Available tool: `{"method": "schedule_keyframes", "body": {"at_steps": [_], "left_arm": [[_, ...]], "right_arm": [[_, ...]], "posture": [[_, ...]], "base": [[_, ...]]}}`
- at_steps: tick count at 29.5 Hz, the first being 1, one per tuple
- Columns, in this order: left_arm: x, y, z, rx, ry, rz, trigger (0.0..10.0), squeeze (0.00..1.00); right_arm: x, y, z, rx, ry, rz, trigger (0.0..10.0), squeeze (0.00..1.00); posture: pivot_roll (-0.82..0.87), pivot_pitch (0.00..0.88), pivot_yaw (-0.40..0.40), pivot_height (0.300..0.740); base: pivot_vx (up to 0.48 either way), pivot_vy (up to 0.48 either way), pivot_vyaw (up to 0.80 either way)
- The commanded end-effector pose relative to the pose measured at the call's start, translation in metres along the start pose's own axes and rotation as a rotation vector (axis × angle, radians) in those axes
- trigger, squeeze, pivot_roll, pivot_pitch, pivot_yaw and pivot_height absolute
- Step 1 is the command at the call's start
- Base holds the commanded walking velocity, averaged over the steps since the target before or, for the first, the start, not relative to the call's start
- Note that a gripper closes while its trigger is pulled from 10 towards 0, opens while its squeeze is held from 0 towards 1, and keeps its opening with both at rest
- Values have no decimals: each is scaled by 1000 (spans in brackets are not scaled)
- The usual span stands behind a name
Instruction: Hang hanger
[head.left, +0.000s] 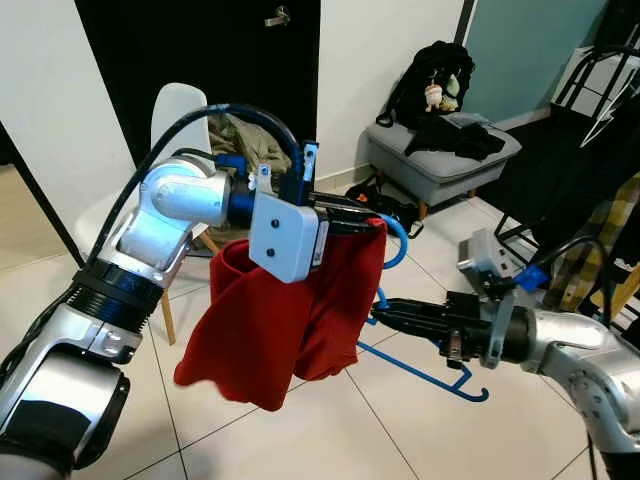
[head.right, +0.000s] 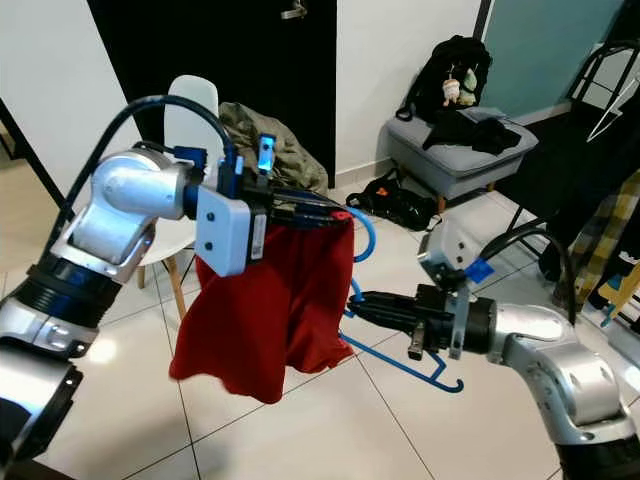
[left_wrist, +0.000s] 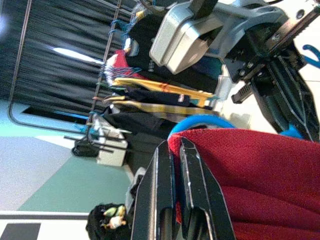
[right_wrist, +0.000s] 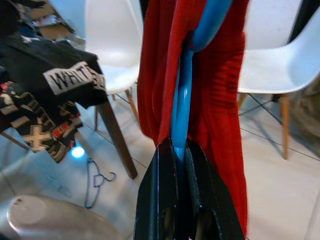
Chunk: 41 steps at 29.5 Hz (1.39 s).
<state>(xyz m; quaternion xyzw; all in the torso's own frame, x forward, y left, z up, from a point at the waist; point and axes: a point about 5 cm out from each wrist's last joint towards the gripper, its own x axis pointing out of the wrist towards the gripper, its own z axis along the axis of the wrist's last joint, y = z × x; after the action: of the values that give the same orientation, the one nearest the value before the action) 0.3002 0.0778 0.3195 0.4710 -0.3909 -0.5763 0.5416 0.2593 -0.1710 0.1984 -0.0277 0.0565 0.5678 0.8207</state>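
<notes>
A red garment (head.left: 280, 320) hangs draped over a blue plastic hanger (head.left: 420, 372), held in mid-air above the tiled floor. My left gripper (head.left: 365, 222) is at the garment's top edge, shut on the red cloth beside the hanger's curved blue shoulder (left_wrist: 200, 122). My right gripper (head.left: 378, 315) comes in from the right at the garment's side, shut on the hanger's blue bar (right_wrist: 181, 115). The hanger's hook end (head.right: 445, 383) points down and to the right, below my right wrist. Much of the hanger is hidden inside the cloth.
A white chair (head.left: 180, 120) with clothes piled on it stands behind the garment. A grey ottoman (head.left: 440, 165) with a black backpack (head.left: 430, 80) is at the back right. A clothes rack (head.left: 600, 150) with hanging garments fills the right side. Another hanger (right_wrist: 97, 182) lies on the floor.
</notes>
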Motion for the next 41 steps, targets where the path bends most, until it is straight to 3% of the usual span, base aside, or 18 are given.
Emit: {"method": "schedule_keyframes", "body": {"at_steps": [1,5,7,10,12,13,14,15,17,21,24,26,30,34,37,39,41], "left_arm": [[3,3,4,39,-8,-79,10000,0],[-12,20,-1,85,71,-97,10000,0],[-29,34,-5,117,152,-95,10000,0],[-37,42,-7,133,194,-89,10000,0],[-60,65,-7,182,305,-50,10000,0],[-60,65,-7,182,305,-50,10000,0],[-70,81,-4,215,353,-14,10000,0],[-70,81,-4,215,353,-14,10000,0],[-84,103,4,273,428,23,10000,0],[-91,109,6,302,473,2,10000,0],[-91,105,3,297,469,-42,10000,0],[-84,96,0,268,417,-87,10000,0],[-59,74,0,186,236,-148,10000,0],[-53,70,1,166,197,-150,10000,0],[-38,59,8,132,82,-160,10000,0],[-38,59,8,132,82,-160,10000,0],[-31,60,15,115,20,-135,10000,0]], "right_arm": [[14,12,8,-43,-48,82,10000,0],[13,8,7,-23,-83,53,10000,0],[10,5,6,-9,-111,23,10000,0],[7,4,5,-1,-125,9,10000,0],[-1,2,1,23,-143,-17,10000,0],[-1,2,1,23,-143,-17,10000,0],[-4,3,-2,30,-136,-20,10000,0],[-4,3,-2,30,-136,-20,10000,0],[-9,7,-5,45,-140,7,10000,0],[-15,12,-2,55,-164,42,10000,0],[-23,16,3,67,-188,81,10000,0],[-26,17,6,69,-193,96,10000,0],[-22,8,12,26,-216,57,10000,0],[-20,7,13,18,-223,50,10000,0],[-15,1,17,1,-249,9,10000,0],[-15,1,17,1,-249,9,10000,0],[-11,-3,20,-7,-276,-19,10000,0]], "posture": [[-26,36,28,740],[-21,34,35,740],[-20,33,37,740],[-19,32,38,740],[-19,32,39,740],[-19,32,39,740],[-19,32,39,740],[-19,32,39,740],[-8,28,44,740],[-6,26,45,740],[-5,24,51,740],[-4,22,51,740],[1,11,52,740],[1,11,52,740],[-1,12,55,740],[-1,12,55,740],[-1,13,59,740]], "base": [[0,0,0],[0,0,0],[0,0,0],[0,0,0],[0,0,0],[0,0,0],[0,0,0],[0,0,0],[0,0,0],[0,0,0],[0,0,0],[0,0,0],[0,0,0],[0,0,0],[0,0,0],[0,0,0],[0,0,0]]}}
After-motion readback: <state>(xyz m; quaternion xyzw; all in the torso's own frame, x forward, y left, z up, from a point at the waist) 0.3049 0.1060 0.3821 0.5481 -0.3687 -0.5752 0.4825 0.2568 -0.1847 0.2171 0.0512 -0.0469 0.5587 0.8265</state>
